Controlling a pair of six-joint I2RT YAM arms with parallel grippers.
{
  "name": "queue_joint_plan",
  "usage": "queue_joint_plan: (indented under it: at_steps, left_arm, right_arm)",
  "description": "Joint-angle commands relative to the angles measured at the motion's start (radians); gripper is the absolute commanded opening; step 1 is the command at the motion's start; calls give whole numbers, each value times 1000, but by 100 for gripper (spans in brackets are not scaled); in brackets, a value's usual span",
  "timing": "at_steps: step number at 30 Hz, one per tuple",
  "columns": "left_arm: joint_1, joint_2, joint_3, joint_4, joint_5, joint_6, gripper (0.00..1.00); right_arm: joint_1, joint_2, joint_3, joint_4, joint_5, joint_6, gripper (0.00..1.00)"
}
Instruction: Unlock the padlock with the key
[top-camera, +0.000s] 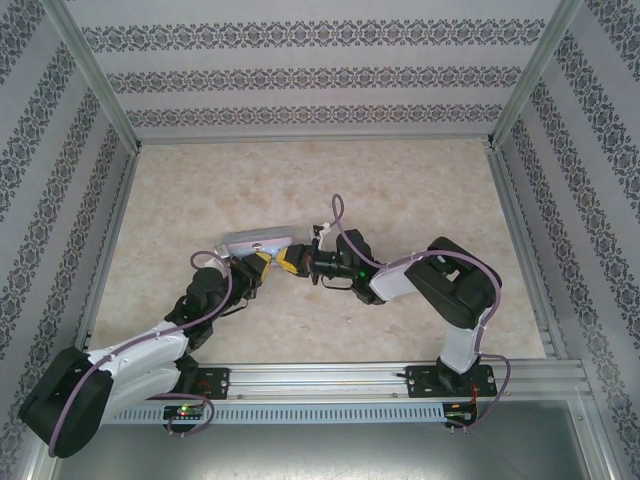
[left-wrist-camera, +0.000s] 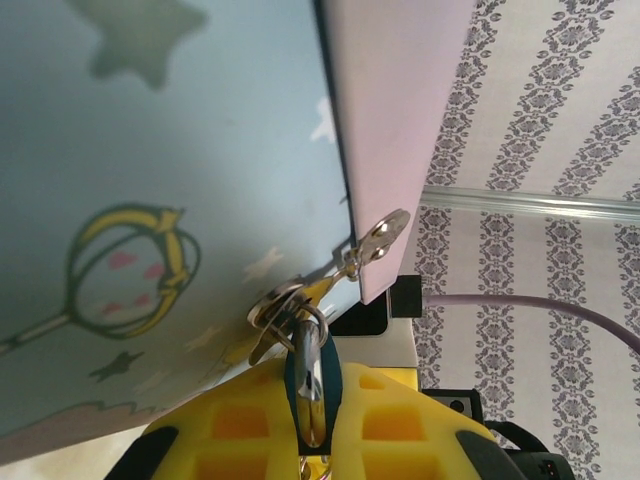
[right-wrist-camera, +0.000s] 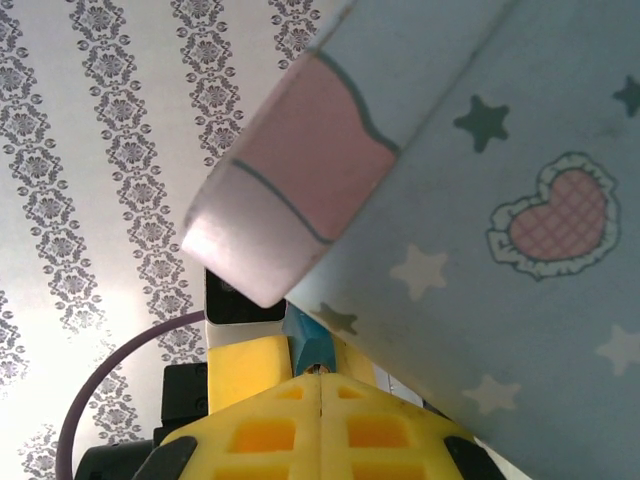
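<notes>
- The left gripper (top-camera: 257, 266) is seen near the middle of the table (top-camera: 420, 200). In its wrist view, its yellow pads (left-wrist-camera: 230, 430) are clamped on the padlock (left-wrist-camera: 297, 372).
- The padlock's teal body is half buried between those pads, and its lower end is cut off by the frame edge. Its shiny shackle meets the silver clasp (left-wrist-camera: 278, 305) on the tin's side, though the exact link is hard to make out.
- The tin (left-wrist-camera: 170, 150), pale blue with stars, is just behind the two grippers. Most of it is cropped in both wrist views.
- A small silver tab (left-wrist-camera: 380, 237) juts out at the tin's corner; what it is cannot be told.
- The right gripper (right-wrist-camera: 320, 400) is pressed fully together, just below a teal sliver of the padlock. Whether anything thin is pinched there cannot be told.
</notes>
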Motion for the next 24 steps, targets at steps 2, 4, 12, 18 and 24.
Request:
queue_joint_plan:
  at_steps: [2,4,12,18,24]
  left_arm:
    - [-24,18,63,171,167,24,0]
    - [-23,24,63,177,167,21,0]
    - [-24,15,62,174,169,24,0]
    - [-23,-15,60,148,165,26,0]
    - [-24,-28,60,145,165,26,0]
  right_arm:
    - [2,43,73,-12,19,-35,0]
    - [0,50,75,-7,24,-32,0]
    - [-27,4,59,-133,51,-144,0]
    - [-64,2,64,-141,48,-153,0]
    - [-71,11,79,-141,51,-145,0]
